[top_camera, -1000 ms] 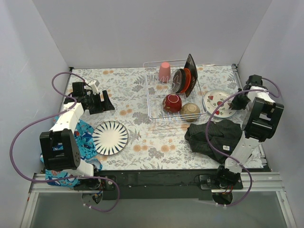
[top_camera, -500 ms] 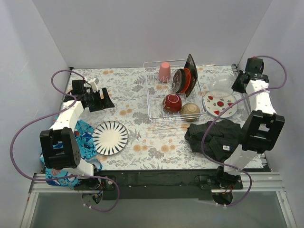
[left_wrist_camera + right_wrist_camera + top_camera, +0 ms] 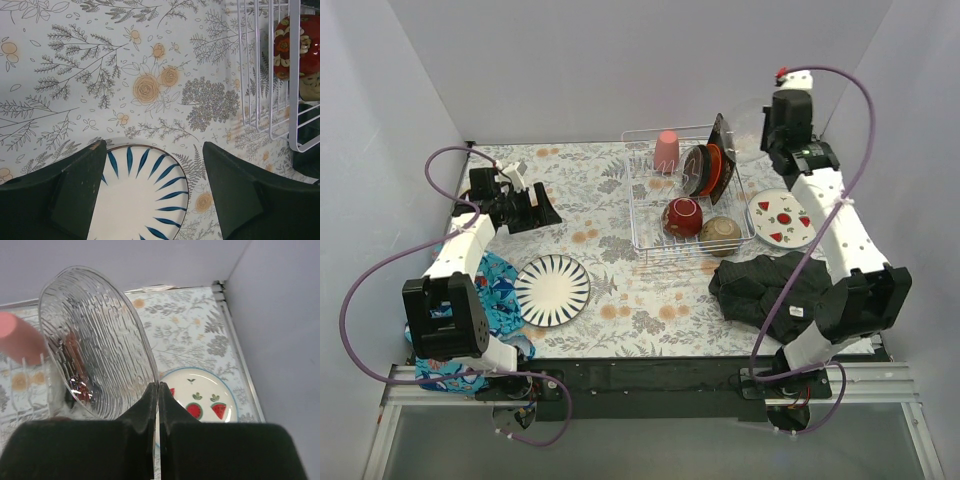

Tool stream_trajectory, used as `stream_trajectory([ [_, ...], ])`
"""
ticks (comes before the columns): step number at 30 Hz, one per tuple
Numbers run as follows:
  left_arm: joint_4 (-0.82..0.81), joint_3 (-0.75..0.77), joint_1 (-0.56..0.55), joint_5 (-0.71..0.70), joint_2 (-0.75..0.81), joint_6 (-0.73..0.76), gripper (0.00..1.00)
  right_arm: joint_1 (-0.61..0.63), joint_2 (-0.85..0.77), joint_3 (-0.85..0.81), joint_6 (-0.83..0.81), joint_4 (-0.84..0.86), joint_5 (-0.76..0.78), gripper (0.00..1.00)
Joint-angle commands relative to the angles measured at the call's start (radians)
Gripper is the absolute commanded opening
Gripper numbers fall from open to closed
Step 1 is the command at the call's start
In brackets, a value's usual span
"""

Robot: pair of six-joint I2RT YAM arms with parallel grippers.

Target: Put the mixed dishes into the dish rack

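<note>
Pinching a glass plate's [image 3: 95,340] lower rim, the right gripper [image 3: 158,386] was clamped tight.
Plate stood on edge, rising from the jaws; left gripper [image 3: 154,146] gaped over striped plate [image 3: 145,200].

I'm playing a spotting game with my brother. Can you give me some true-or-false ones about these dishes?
1. The right jaws are shut on a clear glass plate. True.
2. The pink cup sits in the dish rack. True.
3. The watermelon plate is in the rack. False: it lies on the table beside the rack.
4. The left jaws hold the blue-striped plate. False: they stand open, not touching it.
</note>
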State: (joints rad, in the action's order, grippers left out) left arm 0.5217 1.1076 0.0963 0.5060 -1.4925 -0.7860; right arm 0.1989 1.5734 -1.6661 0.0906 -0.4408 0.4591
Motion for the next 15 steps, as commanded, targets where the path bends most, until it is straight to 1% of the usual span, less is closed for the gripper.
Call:
stream_trajectory([
  [1, -0.002, -0.023, 0.0, 0.014, 0.081, -0.002, 0.77, 0.184, 0.074, -0.059, -0.088, 0.097, 0.163, 0.01],
  [2, -0.002, -0.025, 0.0, 0.012, 0.086, -0.004, 0.77, 0.206, 0.089, -0.072, -0.088, 0.099, 0.218, 0.01],
  [4, -0.002, -0.032, 0.002, 0.011, 0.098, -0.006, 0.77, 0.25, 0.132, -0.104, -0.074, 0.096, 0.23, 0.01],
  [5, -0.002, -0.035, 0.0, 0.009, 0.11, -0.006, 0.77, 0.264, 0.145, -0.115, -0.066, 0.096, 0.266, 0.01],
  [7, 0.0, -0.046, 0.0, 0.002, 0.121, -0.001, 0.77, 0.29, 0.189, -0.156, -0.037, 0.073, 0.286, 0.01],
  [8, 0.0, -0.049, 0.0, 0.0, 0.132, 0.001, 0.77, 0.298, 0.203, -0.167, -0.023, 0.06, 0.324, 0.01],
  [11, 0.004, -0.061, 0.002, 0.002, 0.144, -0.001, 0.77, 0.316, 0.238, -0.173, -0.002, 0.053, 0.371, 0.01],
  [15, 0.009, -0.075, 0.0, 0.002, 0.167, -0.002, 0.77, 0.339, 0.283, -0.181, 0.001, 0.05, 0.395, 0.01],
])
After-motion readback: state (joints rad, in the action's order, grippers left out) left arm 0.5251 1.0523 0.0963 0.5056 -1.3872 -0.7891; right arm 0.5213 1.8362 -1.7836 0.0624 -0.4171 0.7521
